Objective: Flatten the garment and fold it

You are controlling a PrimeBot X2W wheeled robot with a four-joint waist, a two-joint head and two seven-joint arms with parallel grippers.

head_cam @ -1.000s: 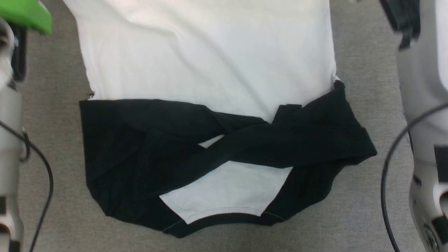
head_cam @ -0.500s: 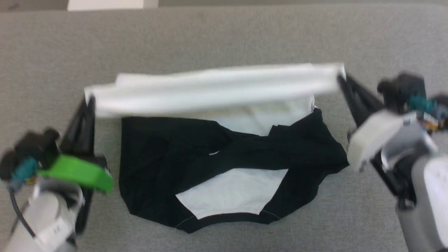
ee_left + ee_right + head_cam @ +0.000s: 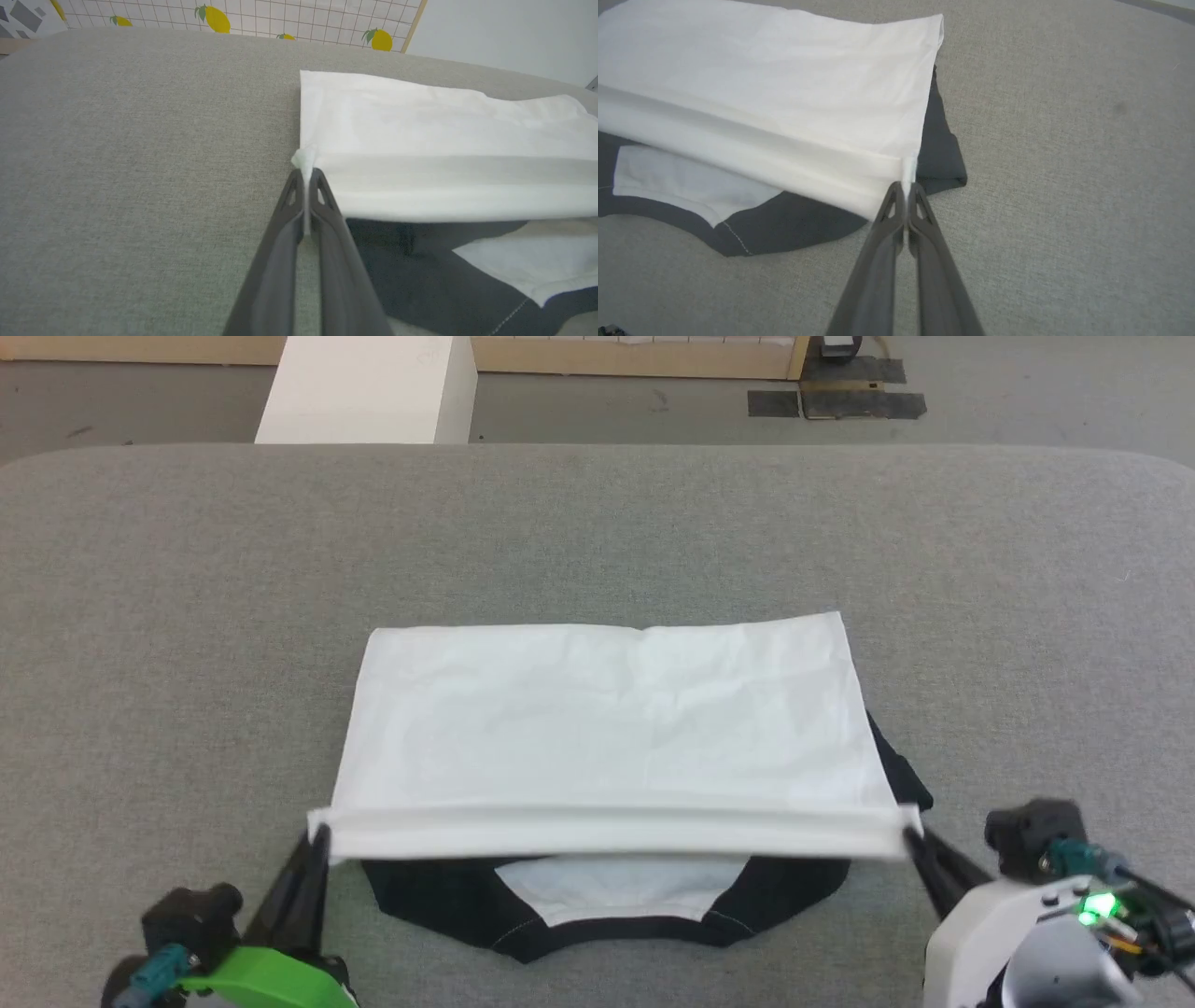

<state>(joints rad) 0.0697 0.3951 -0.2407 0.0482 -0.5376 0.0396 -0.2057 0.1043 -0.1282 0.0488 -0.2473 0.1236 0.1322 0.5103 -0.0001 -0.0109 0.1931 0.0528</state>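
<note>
The garment (image 3: 607, 728) lies on the grey table, its white body doubled toward me over the black sleeves (image 3: 439, 905) but short of the collar band (image 3: 616, 929). My left gripper (image 3: 317, 831) is shut on the left corner of the white hem (image 3: 306, 161), held a little above the cloth below. At the other end, my right gripper (image 3: 910, 835) is shut on the right hem corner (image 3: 909, 170). The hem stretches taut between the two. Black sleeve cloth (image 3: 943, 149) pokes out past the white layer on the right.
The grey padded table (image 3: 187, 616) spreads wide on every side of the shirt. Beyond its far edge stand a white box (image 3: 364, 392) and a wooden frame on the floor. A panel with lemon prints (image 3: 215, 18) rises behind the table in the left wrist view.
Both grippers have carried the white hem from the far side toward me, laying the white body over the black sleeves. The head camera has also tilted up, showing the whole table.
</note>
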